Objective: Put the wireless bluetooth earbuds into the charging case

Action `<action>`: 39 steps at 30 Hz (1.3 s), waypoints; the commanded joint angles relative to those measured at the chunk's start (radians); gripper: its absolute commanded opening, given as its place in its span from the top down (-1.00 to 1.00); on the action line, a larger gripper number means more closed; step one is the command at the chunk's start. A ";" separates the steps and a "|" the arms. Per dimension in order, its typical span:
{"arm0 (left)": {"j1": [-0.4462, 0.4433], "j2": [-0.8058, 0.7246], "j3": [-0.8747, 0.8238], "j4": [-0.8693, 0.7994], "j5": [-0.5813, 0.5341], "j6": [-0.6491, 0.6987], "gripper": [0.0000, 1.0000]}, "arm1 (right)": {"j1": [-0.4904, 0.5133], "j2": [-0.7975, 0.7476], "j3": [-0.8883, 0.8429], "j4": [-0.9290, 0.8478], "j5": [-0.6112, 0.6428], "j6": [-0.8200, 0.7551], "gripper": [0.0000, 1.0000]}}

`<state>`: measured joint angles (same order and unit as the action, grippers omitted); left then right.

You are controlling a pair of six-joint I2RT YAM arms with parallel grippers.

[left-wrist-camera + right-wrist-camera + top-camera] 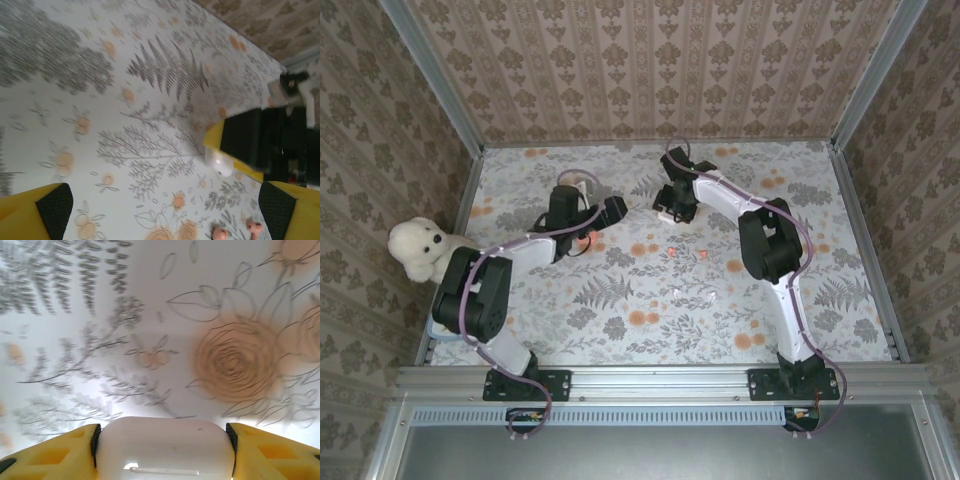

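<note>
Bench, mid-task: a white, rounded plastic charging case (165, 452) is clamped between the yellow, black-padded fingers (60, 455) of the right end effector (162, 432). It is held towards the far middle of the floral-patterned bench (800, 200). Whether the case is resting on the bench or held just above it cannot be told.

The left end effector (165, 207) is positioned just to the left of the case, with its jaws spread wide and nothing gripped between them (the case and one yellow finger of the right arm are caught by its wrist camera).

The wireless bluetooth earbuds are seen lying loose on the bench, outside the case. The two glossy red-orange earbuds (219, 234) are placed side by side near the middle of the bench, on the near side of the held case. The two small white earbuds (678, 292) are set closer still to the arm bases.

A white plush bear (420, 248) is propped at the left edge of the bench, against the brown patterned wallpaper (650, 60).
</note>
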<state>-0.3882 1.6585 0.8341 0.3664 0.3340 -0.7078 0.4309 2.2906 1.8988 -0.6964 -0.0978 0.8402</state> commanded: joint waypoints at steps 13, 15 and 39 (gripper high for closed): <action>-0.108 0.220 -0.028 0.521 0.070 -0.082 -0.48 | -0.030 -0.084 -0.042 0.211 -0.190 0.309 -0.06; -0.113 0.245 -0.023 0.557 0.065 -0.095 -0.40 | -0.030 -0.087 -0.050 0.227 -0.198 0.329 -0.06; -0.135 0.436 0.113 0.715 0.003 -0.210 -0.21 | -0.005 -0.106 -0.078 0.263 -0.210 0.369 -0.06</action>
<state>-0.5167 2.0735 0.9142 1.0416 0.3508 -0.8974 0.4175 2.2429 1.8275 -0.4496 -0.2783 1.1862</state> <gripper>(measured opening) 0.613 0.588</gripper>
